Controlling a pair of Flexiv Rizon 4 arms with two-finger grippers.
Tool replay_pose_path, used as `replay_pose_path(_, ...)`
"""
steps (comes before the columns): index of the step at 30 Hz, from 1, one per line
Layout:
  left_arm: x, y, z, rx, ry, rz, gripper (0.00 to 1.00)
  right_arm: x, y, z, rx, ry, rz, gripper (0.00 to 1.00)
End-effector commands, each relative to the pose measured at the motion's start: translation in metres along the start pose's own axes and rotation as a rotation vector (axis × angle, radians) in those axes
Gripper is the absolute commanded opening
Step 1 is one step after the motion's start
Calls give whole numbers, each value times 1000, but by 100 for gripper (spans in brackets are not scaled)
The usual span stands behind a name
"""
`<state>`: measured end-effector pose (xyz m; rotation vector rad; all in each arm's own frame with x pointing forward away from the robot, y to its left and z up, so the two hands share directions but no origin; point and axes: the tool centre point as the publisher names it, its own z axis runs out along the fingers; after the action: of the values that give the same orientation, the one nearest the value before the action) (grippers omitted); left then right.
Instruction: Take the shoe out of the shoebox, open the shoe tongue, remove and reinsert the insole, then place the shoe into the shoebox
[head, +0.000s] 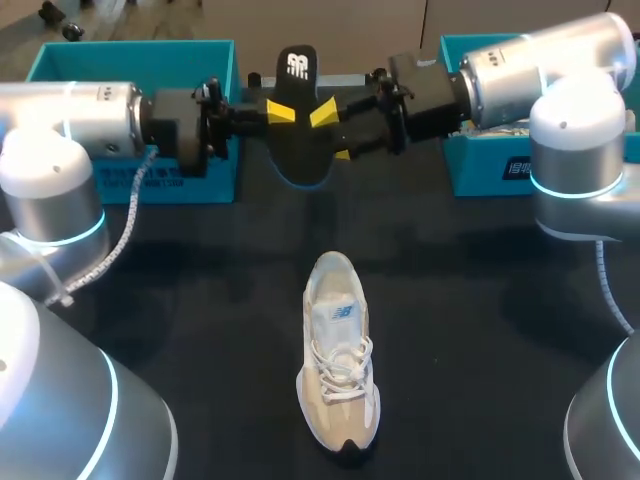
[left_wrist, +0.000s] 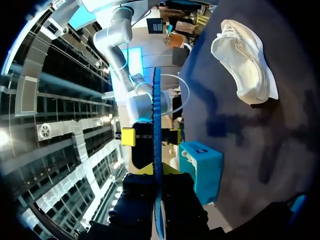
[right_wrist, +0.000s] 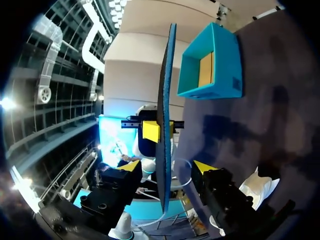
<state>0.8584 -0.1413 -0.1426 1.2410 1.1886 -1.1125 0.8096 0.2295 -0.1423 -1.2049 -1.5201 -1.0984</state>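
shoe (head: 340, 370) outside shoebox (head: 130, 50), insole (head: 299, 150) in left fingers (head: 281, 112)

Insole (left_wrist: 156, 115) edge-on in left gripper (left_wrist: 158, 172), right gripper (left_wrist: 152, 136) opposite.
Thin blue insole runs straight ahead between the left gripper's 2 fingers, both pressed against it. Right gripper faces in from ahead, its 2 yellow tips standing off either side of the insole. Teal shoebox (left_wrist: 202, 175) just beside the fingers. White shoe (left_wrist: 245, 60) on the dark table (left_wrist: 280, 150), well apart.
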Motion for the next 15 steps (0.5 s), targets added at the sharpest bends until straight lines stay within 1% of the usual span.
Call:
replay_pose_path(1, 1, -4, 3, -20, -7, 1, 0, -1, 3, 9, 4, 1, -2, 51)
replay_pose_path(7, 1, -7, 1, -29, -15, -1, 0, -1, -2, 13, 1, -1, -20, 43)
replay_pose_path(10, 0, -8, 1, -37, -19, 5, 0, 0, -3, 13, 7, -7, -32, 42)
replay_pose_path(15, 0, -10, 1, -41, -23, 4, 0, 1, -6, 13, 6, -12, -37, 36)
